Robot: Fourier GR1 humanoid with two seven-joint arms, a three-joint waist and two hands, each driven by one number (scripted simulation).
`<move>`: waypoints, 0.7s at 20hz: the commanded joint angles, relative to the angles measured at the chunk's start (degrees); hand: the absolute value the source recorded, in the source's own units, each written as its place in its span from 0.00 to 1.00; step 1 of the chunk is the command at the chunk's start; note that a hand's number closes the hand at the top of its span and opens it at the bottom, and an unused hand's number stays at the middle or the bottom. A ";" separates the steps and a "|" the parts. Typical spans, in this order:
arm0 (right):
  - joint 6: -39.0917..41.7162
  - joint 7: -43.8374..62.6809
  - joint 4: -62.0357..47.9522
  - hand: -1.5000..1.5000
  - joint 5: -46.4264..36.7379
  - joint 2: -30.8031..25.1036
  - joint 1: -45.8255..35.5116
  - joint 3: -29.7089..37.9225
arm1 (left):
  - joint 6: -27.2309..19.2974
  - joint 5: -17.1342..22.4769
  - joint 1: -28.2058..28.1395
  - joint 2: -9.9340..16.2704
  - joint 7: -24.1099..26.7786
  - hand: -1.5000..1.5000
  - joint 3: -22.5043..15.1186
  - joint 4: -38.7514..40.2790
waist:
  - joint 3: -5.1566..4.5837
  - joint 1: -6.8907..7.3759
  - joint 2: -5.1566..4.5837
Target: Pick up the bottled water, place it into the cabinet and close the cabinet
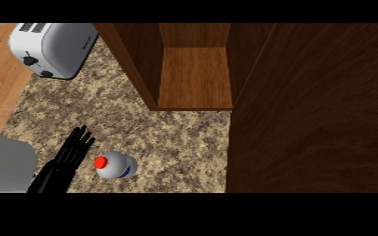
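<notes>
The left hand [70,152], fingers straight and released, sits just beside the upright bottled water [117,164], poised to grasp it; the cabinet [193,75] beyond the bottle stands open to receive it.

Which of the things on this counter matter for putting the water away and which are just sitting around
For the job:
- bottled water, upright on the counter
- cabinet, open, its door swung out at the right
- left hand, open, just left of the bottle

Just lying about:
- toaster, at the back left
</notes>
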State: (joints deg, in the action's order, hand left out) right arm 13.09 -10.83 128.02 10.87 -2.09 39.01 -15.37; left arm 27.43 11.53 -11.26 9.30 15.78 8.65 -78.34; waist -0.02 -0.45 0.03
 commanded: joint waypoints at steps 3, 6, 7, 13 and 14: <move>-0.55 -0.90 1.41 0.00 -1.14 -0.62 2.55 -1.74 | 0.48 -1.11 4.28 -1.51 3.56 0.00 0.41 10.98 | 0.00 -0.02 0.03; 1.00 -0.93 -0.20 0.00 2.26 -2.00 -0.07 1.70 | 3.15 -1.43 11.10 0.79 7.79 0.00 2.54 22.51 | -0.03 -0.25 -0.05; 2.82 -1.77 -1.59 0.00 5.83 -3.80 0.42 5.72 | 0.64 -1.94 9.51 -1.93 5.93 0.00 0.89 19.68 | 0.01 -0.12 -0.02; -0.30 -2.96 -0.73 0.00 -2.07 -0.32 2.60 -2.07 | 2.11 -4.50 14.97 -0.49 12.13 0.00 1.07 29.10 | 0.00 -0.08 0.01; -0.36 0.71 2.04 0.00 0.04 -1.88 0.73 -0.51 | 3.17 -7.16 16.42 0.45 19.61 0.00 1.45 37.21 | -0.05 -0.20 -0.09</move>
State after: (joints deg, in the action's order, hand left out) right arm 13.83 -12.04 128.00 12.11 -4.02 39.96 -14.28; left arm 30.09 7.31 1.99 9.50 28.36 10.18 -50.25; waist -0.03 -0.57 0.00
